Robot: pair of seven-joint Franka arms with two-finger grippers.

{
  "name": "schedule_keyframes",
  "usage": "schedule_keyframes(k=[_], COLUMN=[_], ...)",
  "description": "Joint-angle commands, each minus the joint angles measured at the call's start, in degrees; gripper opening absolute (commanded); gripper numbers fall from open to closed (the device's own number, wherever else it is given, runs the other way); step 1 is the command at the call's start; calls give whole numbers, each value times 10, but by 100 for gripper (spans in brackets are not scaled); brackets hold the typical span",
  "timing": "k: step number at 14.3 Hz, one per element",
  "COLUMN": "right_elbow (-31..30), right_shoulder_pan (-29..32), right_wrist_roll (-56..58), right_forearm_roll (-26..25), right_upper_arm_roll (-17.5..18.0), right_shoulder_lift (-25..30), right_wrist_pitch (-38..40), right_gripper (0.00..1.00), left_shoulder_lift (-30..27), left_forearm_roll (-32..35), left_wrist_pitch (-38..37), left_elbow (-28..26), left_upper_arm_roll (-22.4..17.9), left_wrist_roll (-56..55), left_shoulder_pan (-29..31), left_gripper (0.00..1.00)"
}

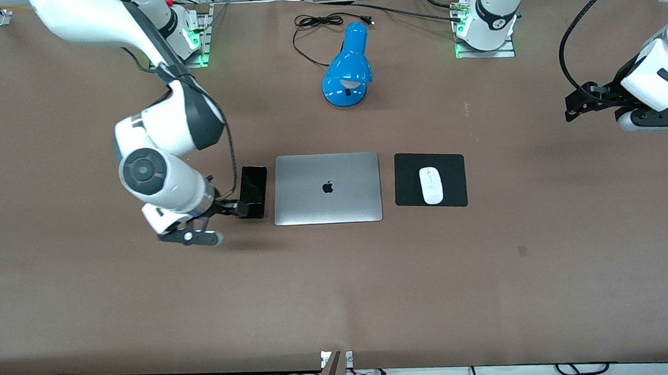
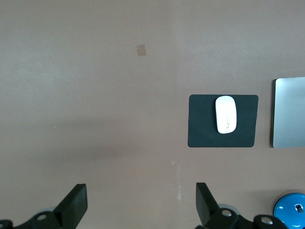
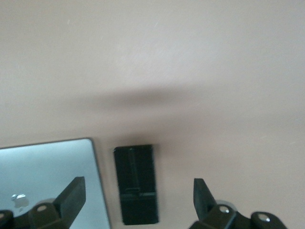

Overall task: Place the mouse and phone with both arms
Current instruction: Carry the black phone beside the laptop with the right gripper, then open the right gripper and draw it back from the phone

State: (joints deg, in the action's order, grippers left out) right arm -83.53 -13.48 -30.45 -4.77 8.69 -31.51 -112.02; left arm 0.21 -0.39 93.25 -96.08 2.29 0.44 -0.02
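The black phone (image 1: 253,190) lies flat on the table beside the laptop, toward the right arm's end. My right gripper (image 1: 230,208) is open high above the table. In the right wrist view the phone (image 3: 136,183) lies between the two spread fingers (image 3: 71,196) of the right gripper (image 3: 138,200), untouched by either. The white mouse (image 1: 431,185) sits on the black square pad (image 1: 407,174), toward the left arm's end of the laptop. It also shows in the left wrist view (image 2: 225,114). My left gripper (image 1: 581,105) is open, empty and raised over bare table; it also shows in the left wrist view (image 2: 140,205).
A closed silver laptop (image 1: 327,188) lies between the phone and the pad. A blue desk lamp (image 1: 347,68) with a black cable (image 1: 312,23) lies farther from the front camera than the laptop.
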Motion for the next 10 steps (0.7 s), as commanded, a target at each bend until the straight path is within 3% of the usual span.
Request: schedule_keyframes(k=[1,6,10], right_elbow=[35,37,59], right_shoulder_pan=[22,62,132], right_wrist_roll=[38,64,177], right_forearm_roll=[-14,-14,-6], right_upper_arm_roll=[4,2,5], right_shoulder_lift=[8,64,98], right_wrist_pitch=[38,79,112], right_gripper=[100,100,100], left_shoulder_lift=[7,8,8], left_forearm_roll=[19,21,21], left_wrist_pitch=[-12,-17,-26], left_elbow=[20,26,27], left_upper_arm_roll=[3,3,3], left_wrist_roll=[12,8,5], left_shoulder_pan=[1,1,0], left_gripper=[100,100,100])
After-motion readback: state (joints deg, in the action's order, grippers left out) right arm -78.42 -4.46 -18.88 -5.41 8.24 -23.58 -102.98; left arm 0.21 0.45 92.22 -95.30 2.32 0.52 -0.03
